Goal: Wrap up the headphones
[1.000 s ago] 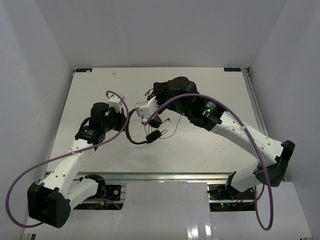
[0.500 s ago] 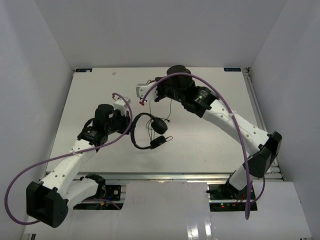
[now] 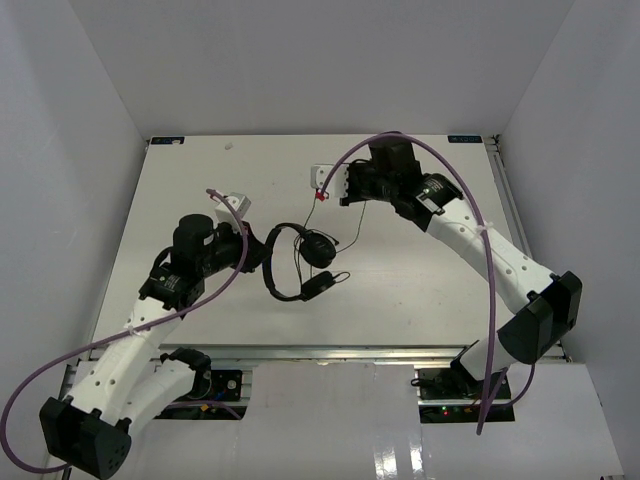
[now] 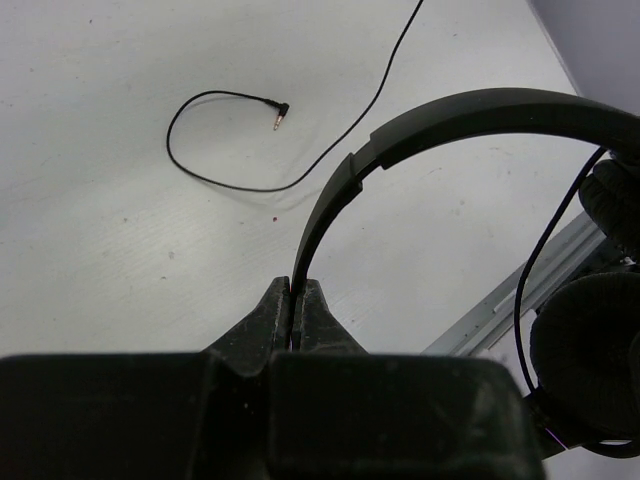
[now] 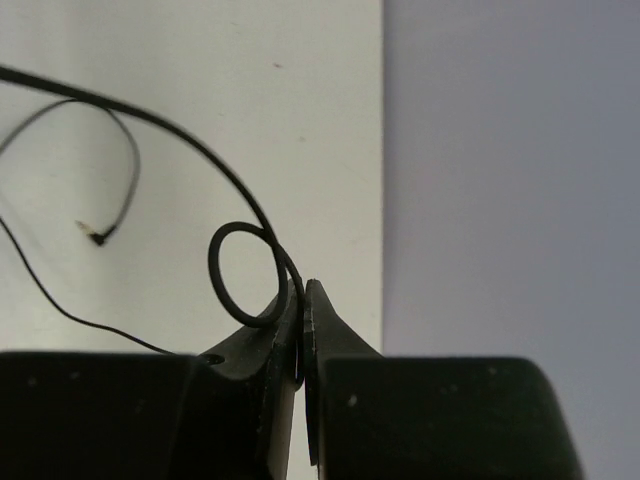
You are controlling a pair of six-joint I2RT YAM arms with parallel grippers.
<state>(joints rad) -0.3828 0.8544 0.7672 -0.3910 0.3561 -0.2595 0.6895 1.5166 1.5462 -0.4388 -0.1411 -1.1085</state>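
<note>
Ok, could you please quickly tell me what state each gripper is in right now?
Left gripper: closed, pinching the headphones' headband.
Right gripper: closed on the headphones' cord, right by a small loop in it.

The left gripper [image 4: 297, 292] is closed on the headband [image 4: 450, 115] of the headphones [image 3: 318, 248], with the left arm [image 3: 150, 300] bent at their left. The right gripper [image 5: 303, 292] is clamped on the cord [image 5: 213, 268] beyond them, with the right arm [image 3: 480, 245] extended.
</note>
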